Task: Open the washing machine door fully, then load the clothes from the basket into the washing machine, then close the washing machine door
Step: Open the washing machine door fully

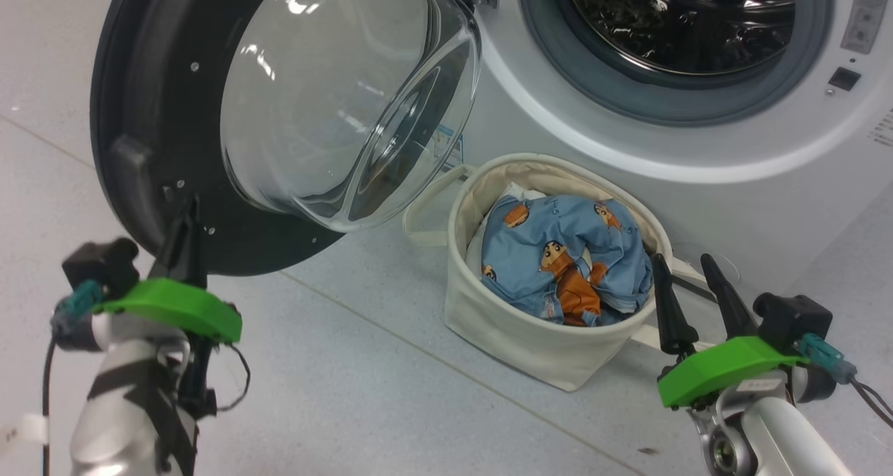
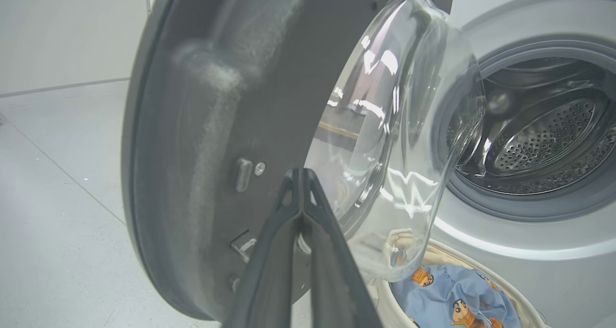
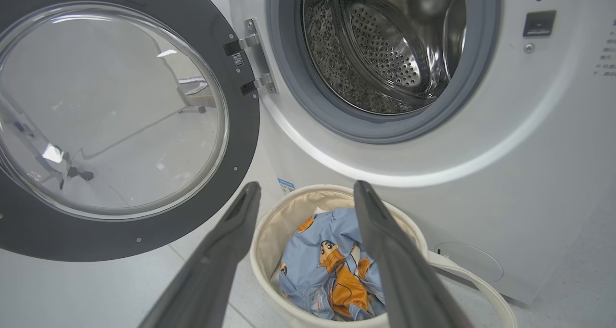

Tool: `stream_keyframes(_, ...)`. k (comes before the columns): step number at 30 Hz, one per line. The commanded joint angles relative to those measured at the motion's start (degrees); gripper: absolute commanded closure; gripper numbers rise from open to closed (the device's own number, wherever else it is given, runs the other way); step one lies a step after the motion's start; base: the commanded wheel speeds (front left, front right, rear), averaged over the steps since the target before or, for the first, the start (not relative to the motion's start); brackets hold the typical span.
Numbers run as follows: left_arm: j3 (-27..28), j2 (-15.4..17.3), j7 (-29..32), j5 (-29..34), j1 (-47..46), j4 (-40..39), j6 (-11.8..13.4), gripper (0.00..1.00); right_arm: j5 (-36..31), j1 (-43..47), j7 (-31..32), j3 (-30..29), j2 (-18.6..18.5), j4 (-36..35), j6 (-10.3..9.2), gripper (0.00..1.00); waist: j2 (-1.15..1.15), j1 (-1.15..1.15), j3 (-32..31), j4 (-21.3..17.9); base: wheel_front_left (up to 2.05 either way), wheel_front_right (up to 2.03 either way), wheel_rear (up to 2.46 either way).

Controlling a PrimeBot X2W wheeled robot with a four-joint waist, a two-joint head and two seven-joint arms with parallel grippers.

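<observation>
The washing machine [image 1: 551,130] stands at the upper right, its steel drum [image 3: 385,54] showing. The washing machine door [image 1: 139,113] hangs swung out to the left, glass bowl bulging toward me. Below the opening the cream basket [image 1: 502,322] holds the light blue printed clothes [image 1: 558,253]. My left gripper [image 1: 188,207] is shut with nothing in it, its tip close against the lower inner face of the door's black rim [image 2: 216,126]. Just right of the basket, my right gripper [image 1: 682,259] is open, and in its wrist view the right gripper [image 3: 308,186] frames the clothes [image 3: 322,260].
Pale grey floor tiles [image 1: 363,392] spread in front of the machine and the basket. The door hinge [image 3: 250,63] sits at the left of the opening. A dark latch slot [image 1: 844,78] lies to the right of the opening. One basket handle [image 1: 425,211] loops out toward the door.
</observation>
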Motion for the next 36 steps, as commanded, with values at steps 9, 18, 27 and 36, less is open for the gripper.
stream_keyframes(9,-1.2,0.3,-0.7,-1.0,2.3,-5.5,-0.4,1.00,0.2,0.8,-0.7,-0.2,0.8,-2.0,0.02,0.00,0.00,0.00,-1.1,0.6,0.00,0.00,0.00)
stream_keyframes(18,-2.9,0.3,-0.7,-1.9,3.4,-5.9,-0.4,1.00,0.3,0.8,-0.7,0.7,1.1,-1.9,0.02,0.00,0.00,0.00,-1.7,2.2,0.00,0.00,0.00)
stream_keyframes(27,-3.0,-0.5,-0.7,-2.1,4.3,-8.1,-0.4,0.00,0.7,-0.5,-0.7,1.6,0.7,-1.4,0.02,0.00,0.00,0.00,-1.4,2.3,0.00,0.00,0.00)
stream_keyframes(36,-4.3,-0.8,-0.7,-3.6,6.4,-11.6,-0.4,0.00,1.3,0.6,-0.7,-0.4,1.6,-3.5,0.02,0.00,0.00,0.00,-2.0,-1.9,0.00,0.00,0.00)
